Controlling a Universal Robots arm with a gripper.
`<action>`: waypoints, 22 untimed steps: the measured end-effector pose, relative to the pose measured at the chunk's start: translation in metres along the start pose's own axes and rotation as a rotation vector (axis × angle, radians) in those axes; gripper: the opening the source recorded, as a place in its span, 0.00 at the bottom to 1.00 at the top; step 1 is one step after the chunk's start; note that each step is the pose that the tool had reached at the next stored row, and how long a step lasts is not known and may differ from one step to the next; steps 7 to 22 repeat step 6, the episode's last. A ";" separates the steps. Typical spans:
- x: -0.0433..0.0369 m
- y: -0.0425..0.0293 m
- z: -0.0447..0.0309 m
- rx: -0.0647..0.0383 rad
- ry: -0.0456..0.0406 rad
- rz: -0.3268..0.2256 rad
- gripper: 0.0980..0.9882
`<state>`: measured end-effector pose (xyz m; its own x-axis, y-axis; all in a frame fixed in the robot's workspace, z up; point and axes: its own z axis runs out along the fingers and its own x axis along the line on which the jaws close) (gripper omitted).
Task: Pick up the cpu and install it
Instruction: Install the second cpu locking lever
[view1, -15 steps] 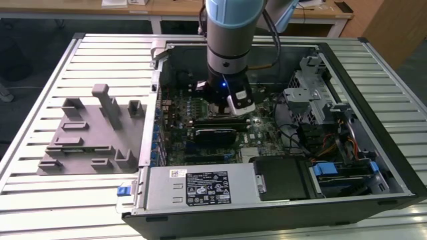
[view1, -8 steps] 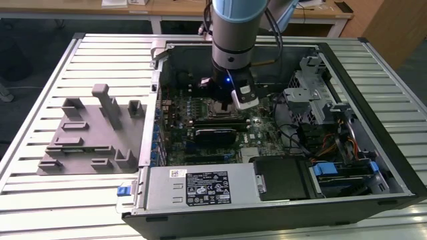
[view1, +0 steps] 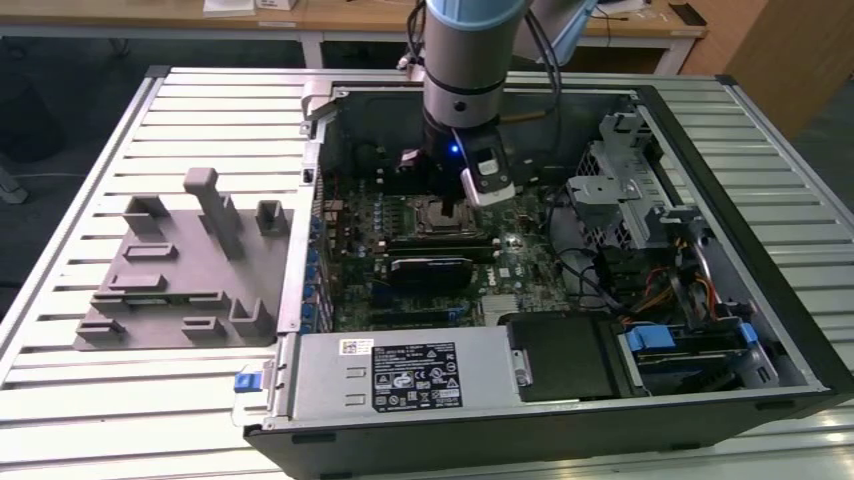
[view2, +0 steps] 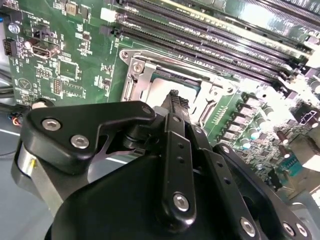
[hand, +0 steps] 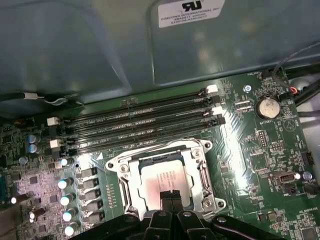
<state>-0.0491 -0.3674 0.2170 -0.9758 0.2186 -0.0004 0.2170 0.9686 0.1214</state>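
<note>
Sitting in its socket, the cpu (hand: 165, 177) lies under the closed, empty end effector (hand: 170, 196).

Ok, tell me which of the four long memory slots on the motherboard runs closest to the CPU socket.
The bottommost slot in the first wrist view: it borders the metal socket frame holding the cpu, where the gripper is. The other three lie farther toward the case wall.

Robotics lab: open PC case (view1: 561, 380) on slatted metal table (view1: 107, 400), grey fixture block (view1: 180, 275), wooden desks (view1: 347, 18) behind.
</note>
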 end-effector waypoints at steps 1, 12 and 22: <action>0.0001 0.0005 0.0001 0.002 -0.0004 0.000 0.01; 0.0002 0.0009 0.0001 0.002 -0.0004 0.000 0.01; 0.0002 0.0009 0.0001 0.002 -0.0004 0.000 0.01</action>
